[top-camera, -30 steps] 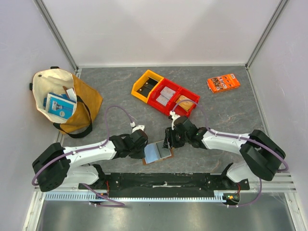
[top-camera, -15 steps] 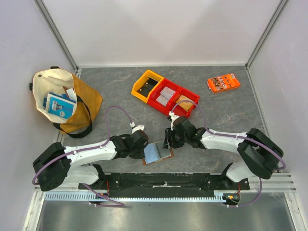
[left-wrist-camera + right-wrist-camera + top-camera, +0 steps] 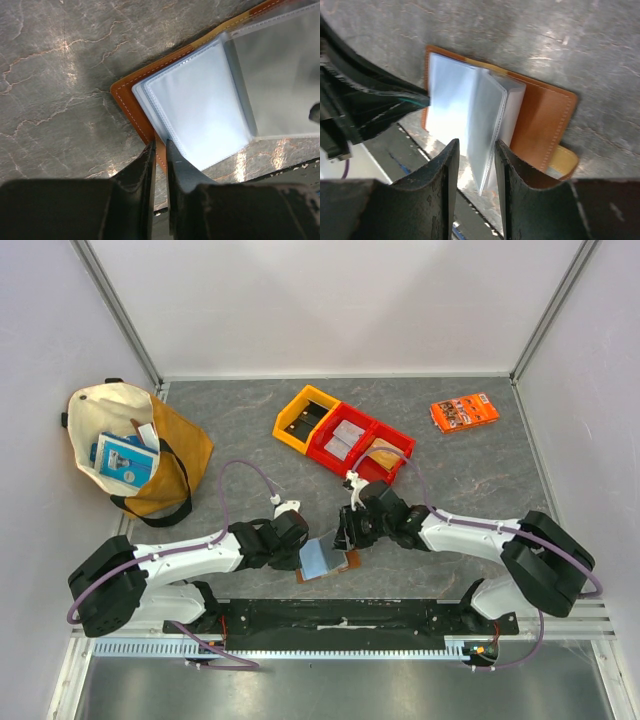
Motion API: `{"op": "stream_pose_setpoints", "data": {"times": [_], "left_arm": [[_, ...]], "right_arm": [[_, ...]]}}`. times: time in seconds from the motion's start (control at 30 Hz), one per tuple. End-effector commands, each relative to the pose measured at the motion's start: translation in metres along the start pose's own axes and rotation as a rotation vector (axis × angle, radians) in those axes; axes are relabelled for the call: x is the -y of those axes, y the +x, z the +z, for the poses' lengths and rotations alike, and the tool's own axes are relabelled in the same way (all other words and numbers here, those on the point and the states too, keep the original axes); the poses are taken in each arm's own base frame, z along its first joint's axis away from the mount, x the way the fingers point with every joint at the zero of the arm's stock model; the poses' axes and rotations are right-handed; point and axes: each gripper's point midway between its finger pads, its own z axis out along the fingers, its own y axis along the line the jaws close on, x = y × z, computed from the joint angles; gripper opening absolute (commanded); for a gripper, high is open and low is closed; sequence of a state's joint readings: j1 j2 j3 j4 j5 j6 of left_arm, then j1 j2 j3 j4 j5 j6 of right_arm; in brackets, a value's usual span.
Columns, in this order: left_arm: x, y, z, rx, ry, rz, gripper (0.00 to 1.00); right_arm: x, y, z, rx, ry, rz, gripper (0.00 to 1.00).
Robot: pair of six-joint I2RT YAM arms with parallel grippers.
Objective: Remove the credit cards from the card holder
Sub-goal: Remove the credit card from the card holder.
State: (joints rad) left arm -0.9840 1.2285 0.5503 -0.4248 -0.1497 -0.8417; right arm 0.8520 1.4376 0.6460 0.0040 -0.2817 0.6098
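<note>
Though open flat, card holder [image 3: 540, 125] with pale sleeves [image 3: 450, 105] inside

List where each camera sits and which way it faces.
Top external: above and behind the bases, looking down at the table; left arm and right arm show.
Left wrist: down past the left gripper at a corner of the card holder.
Right wrist: down past the right gripper at its plastic sleeves.
Shared: all see the card holder.

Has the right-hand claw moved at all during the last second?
Yes, slightly: the right gripper has edged left across the open card holder, a little farther from the red bin.
</note>
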Motion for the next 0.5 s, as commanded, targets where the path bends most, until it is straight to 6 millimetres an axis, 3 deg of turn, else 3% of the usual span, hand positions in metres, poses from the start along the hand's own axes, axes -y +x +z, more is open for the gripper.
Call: {"op": "stream_pose_setpoints", "data": {"times": [0.0,0.33,0.47], "left_arm": [[-0.005,0.008,0.003,-0.020,-0.029,-0.026,0.18],[0.000,-0.002,-0.005,0.057,0.028,-0.102,0.18],[-0.003,-0.010,-0.016,0.134,0.058,-0.174,0.20]], "right_arm": [[-0.046,-0.022,-0.009,0.045,-0.133,-0.045,0.41],[-0.084,-0.007,0.006,-0.030,-0.230,-0.124,0.42],[-0.085,-0.001,0.016,-0.054,-0.225,-0.131,0.43]]}}
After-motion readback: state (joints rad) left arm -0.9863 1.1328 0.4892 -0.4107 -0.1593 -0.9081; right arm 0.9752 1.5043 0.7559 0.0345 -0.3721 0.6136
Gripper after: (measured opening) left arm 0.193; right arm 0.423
